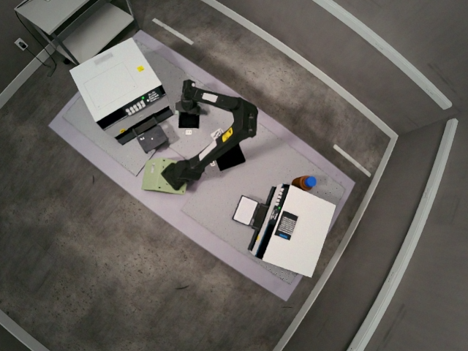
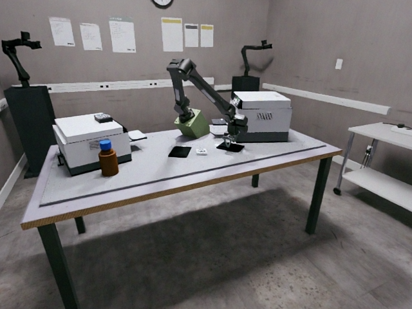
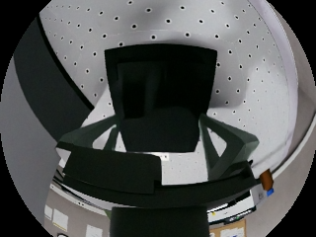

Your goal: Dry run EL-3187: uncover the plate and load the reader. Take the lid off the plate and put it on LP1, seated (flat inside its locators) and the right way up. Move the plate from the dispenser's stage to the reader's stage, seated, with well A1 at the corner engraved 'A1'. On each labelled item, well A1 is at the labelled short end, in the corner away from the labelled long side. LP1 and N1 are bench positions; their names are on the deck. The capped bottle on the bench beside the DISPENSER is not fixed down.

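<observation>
My gripper [image 1: 188, 114] [image 2: 228, 143] [image 3: 159, 118] is open and empty. It hangs low over a dark flat rectangle [image 1: 188, 121] [image 2: 234, 147] [image 3: 161, 82] on the perforated deck in front of the reader [image 1: 117, 81] [image 2: 262, 111]. I cannot tell whether a lid lies on that rectangle. The fingers stand on either side of it without touching. The white plate [image 1: 245, 210] [image 2: 136, 134] sits on the dispenser's stage, beside the dispenser [image 1: 300, 234] [image 2: 85, 141]. The reader's dark stage [image 1: 151, 137] sticks out from its front.
A second dark rectangle [image 1: 231, 159] [image 2: 179, 151] lies mid-deck, with a small white label [image 1: 188, 131] [image 2: 201, 151] between the two. A brown bottle with a blue cap [image 1: 304, 182] [image 2: 108, 159] stands beside the dispenser. The arm's green base [image 1: 154, 175] [image 2: 194, 126] sits at the deck edge.
</observation>
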### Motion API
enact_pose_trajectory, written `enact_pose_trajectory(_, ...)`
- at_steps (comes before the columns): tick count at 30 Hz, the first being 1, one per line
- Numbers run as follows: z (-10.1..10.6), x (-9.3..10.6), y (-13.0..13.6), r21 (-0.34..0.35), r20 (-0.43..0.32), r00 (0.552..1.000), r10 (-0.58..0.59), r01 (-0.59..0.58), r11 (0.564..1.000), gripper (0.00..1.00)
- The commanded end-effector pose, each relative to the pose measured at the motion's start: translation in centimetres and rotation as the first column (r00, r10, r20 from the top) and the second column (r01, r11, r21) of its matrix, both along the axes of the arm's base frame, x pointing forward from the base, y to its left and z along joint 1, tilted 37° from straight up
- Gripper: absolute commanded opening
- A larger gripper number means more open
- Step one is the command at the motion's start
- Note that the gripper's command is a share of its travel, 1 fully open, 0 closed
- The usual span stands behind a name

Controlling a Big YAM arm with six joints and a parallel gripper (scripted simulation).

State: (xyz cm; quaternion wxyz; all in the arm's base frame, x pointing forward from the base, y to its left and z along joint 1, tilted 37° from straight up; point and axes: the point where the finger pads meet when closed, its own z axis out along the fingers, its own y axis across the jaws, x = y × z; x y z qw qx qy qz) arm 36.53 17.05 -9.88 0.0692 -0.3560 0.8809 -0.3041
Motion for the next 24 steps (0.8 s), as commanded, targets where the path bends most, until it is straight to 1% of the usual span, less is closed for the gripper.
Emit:
enact_pose_trajectory(1,1.0,-0.1,1.0,0.016,0.016,1.0,0.007,-0.007,1.0,1.0)
enact_pose_trajectory(4,0.7,0.0,0.6,0.014,0.014,1.0,-0.004,0.003,1.0,1.0)
enact_pose_trajectory(6,1.0,0.2,0.6,0.016,0.017,1.0,-0.012,0.012,1.0,1.0)
enact_pose_trajectory(9,1.6,0.6,1.3,0.026,0.029,1.0,-0.009,0.009,1.0,1.0)
enact_pose_trajectory(17,2.3,0.6,2.3,0.034,0.037,0.999,0.002,-0.003,0.999,1.0)
enact_pose_trajectory(21,2.0,0.6,1.9,0.028,0.031,0.999,-0.005,0.005,1.0,1.0)
enact_pose_trajectory(24,1.9,0.3,1.4,0.019,0.02,1.0,-0.014,0.013,1.0,1.0)
